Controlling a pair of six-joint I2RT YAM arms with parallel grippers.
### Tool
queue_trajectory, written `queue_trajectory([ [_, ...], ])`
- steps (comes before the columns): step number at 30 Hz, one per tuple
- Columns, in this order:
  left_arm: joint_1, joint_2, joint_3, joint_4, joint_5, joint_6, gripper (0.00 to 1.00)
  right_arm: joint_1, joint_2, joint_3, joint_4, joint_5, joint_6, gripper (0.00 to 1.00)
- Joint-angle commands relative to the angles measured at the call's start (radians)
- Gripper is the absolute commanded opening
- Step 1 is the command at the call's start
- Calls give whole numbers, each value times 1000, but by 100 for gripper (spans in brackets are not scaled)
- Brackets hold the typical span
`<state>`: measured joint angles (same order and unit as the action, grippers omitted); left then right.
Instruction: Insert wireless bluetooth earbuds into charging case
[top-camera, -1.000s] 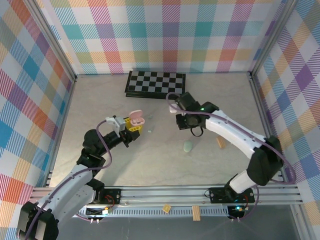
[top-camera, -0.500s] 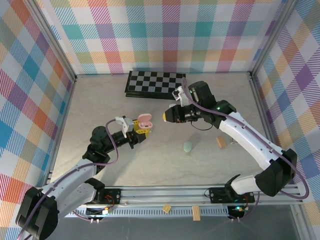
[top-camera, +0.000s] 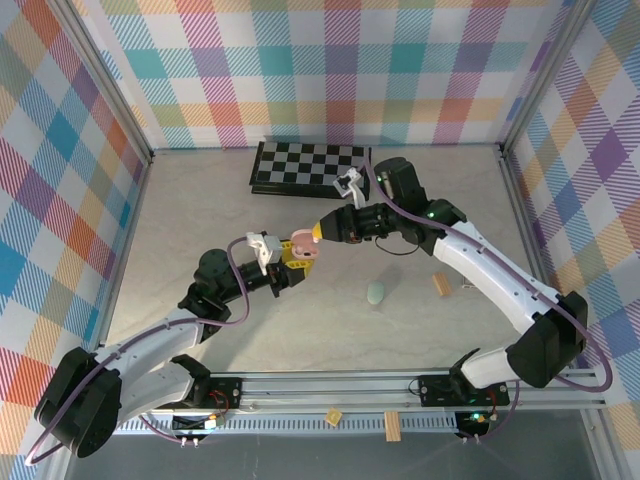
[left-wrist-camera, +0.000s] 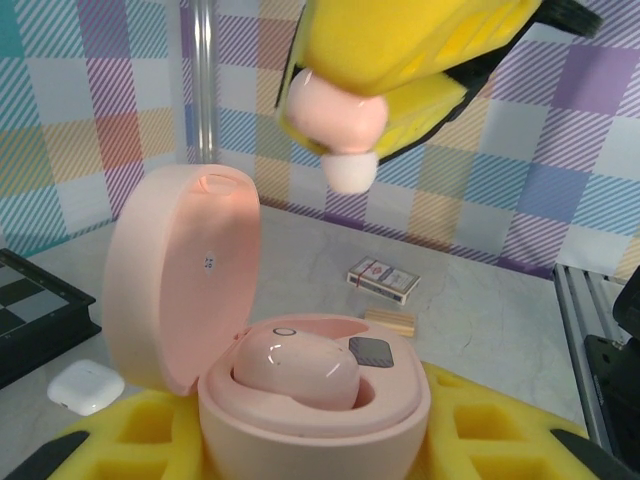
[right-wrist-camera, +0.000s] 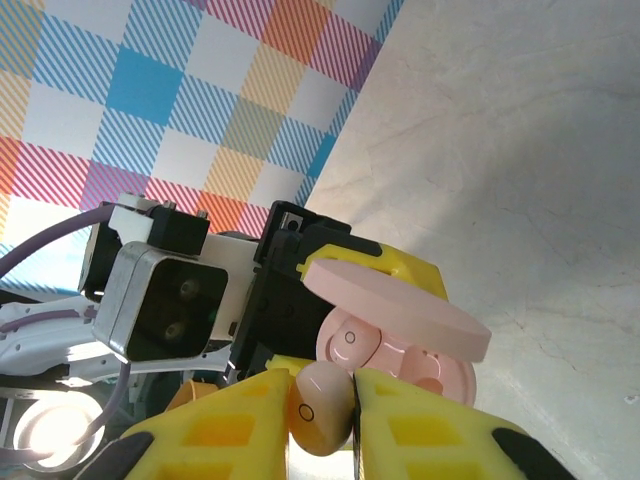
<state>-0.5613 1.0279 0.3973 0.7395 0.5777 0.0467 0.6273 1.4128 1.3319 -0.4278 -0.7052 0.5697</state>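
place: robot lab cell | evidence: plaid walls (top-camera: 320, 70), aluminium frame (top-camera: 350, 385)

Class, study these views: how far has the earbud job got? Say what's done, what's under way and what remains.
Done: the pink case, lid open in the left gripper, already has one pink earbud seated. In hand: the right gripper pinches a second pink earbud above it. Left: lowering that one into the free socket beside the first.
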Motion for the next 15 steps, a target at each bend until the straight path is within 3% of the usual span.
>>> queue_trajectory([
  [1,-9,8,40,82,-24,-10,33,-6,11,-22,44,-40,16,20],
  [15,-12,-7,44,83,-39,-37,33,-14,53,-46,27,-5,-3,20],
])
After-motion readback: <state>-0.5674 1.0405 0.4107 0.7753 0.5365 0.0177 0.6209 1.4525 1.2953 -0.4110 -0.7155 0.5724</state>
